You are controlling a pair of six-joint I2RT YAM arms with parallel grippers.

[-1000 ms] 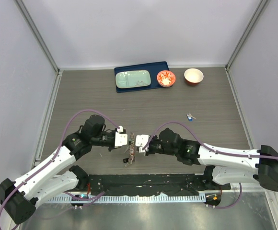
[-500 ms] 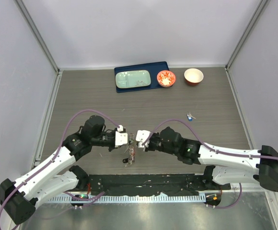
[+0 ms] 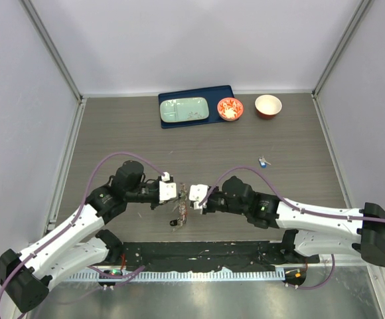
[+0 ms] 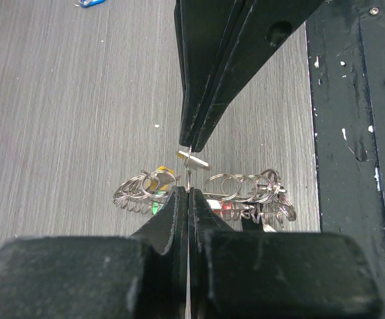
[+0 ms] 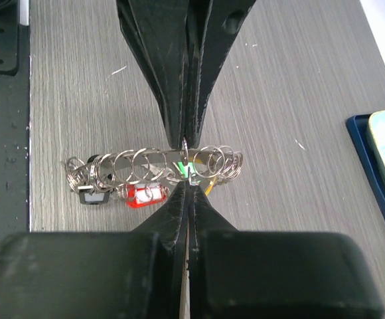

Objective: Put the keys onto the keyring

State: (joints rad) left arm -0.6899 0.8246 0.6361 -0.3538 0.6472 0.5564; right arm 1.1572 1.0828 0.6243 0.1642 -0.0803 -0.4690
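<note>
The left claw (image 4: 188, 191) is closed, its tips pinching a thin silver piece (image 4: 191, 159) directly over the keyring (image 5: 149, 161). The keyring is a row of small rings carrying yellow-, green- and red-headed keys (image 5: 143, 194), near the front edge of the bench (image 3: 113, 133). The right claw (image 5: 188, 185), also closed, meets the left tip to tip on that piece, and further right a blue-headed key (image 3: 263, 161) lies alone, well apart.
</note>
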